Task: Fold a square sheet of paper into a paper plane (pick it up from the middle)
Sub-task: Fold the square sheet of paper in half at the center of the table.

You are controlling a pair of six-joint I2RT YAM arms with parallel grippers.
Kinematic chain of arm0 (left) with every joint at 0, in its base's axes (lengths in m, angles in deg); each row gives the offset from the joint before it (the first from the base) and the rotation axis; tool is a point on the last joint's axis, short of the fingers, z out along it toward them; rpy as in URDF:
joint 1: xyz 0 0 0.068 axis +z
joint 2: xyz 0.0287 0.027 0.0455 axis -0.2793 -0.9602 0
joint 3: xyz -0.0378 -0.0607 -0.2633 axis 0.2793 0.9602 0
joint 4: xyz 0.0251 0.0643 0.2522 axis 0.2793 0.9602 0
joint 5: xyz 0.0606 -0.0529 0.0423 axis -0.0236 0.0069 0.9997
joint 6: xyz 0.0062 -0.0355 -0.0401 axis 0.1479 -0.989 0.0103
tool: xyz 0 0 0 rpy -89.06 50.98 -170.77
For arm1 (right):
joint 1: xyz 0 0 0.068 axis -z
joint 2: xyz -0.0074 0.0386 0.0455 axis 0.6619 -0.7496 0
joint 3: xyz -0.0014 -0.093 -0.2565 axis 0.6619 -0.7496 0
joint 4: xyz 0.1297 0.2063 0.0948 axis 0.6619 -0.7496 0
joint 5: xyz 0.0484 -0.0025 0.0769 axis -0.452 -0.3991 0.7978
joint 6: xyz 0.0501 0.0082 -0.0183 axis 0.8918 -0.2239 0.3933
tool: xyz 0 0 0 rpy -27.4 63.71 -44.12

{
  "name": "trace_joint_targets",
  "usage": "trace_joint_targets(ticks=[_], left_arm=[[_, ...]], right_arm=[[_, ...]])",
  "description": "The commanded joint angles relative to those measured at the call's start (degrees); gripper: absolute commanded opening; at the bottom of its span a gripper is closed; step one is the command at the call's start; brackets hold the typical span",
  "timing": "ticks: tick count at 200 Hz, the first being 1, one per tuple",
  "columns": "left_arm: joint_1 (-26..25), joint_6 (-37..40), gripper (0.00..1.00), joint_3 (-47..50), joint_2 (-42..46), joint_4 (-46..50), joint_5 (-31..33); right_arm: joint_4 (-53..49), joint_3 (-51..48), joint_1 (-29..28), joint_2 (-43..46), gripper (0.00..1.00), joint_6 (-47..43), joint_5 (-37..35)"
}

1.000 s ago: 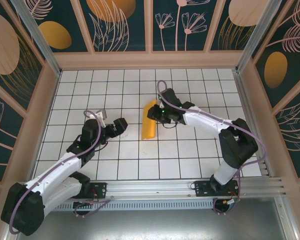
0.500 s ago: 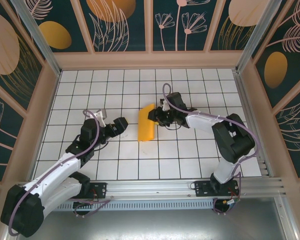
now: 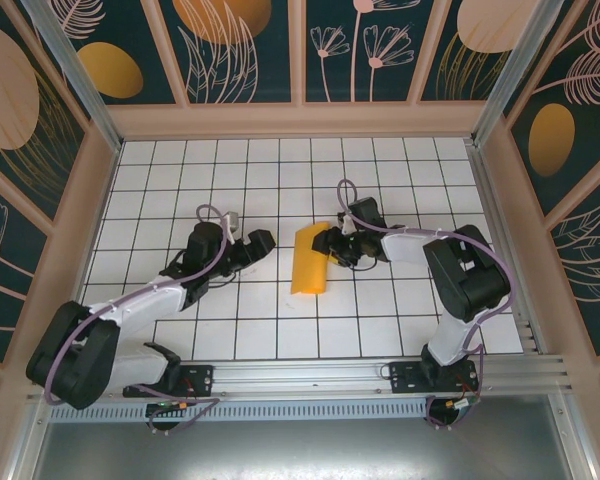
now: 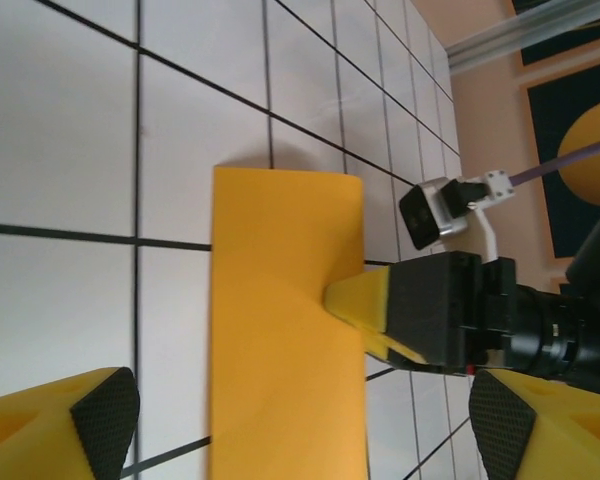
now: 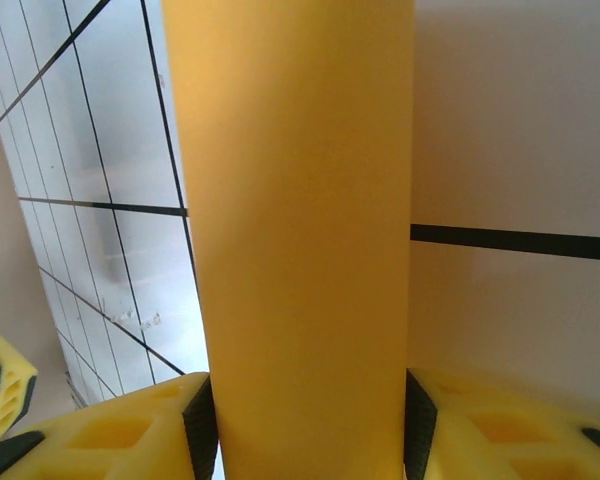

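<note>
Right gripper sits at the right edge of the square sheet of paper, which is folded to a narrow band and lies on the tiled table. Its jaws are partly apart and the paper fills the gap between the pads; whether they press it, I cannot tell. Left gripper is wide open and holds nothing; the sheet lies just ahead of its fingers, apart from them.
</note>
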Motion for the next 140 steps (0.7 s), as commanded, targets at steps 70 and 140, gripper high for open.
trace_joint_targets(ticks=[70,140], left_arm=[[-3.2,-2.8,0.85,-5.7,-7.0,0.1,3.6],[-3.1,-6.8,0.86,-6.8,-15.1,-6.7,-3.3]], right_arm=[[7.2,-2.4,0.9,3.6,0.45,2.0,6.3],[20.3,-6.0,1.0,2.3,0.45,9.9,9.6]])
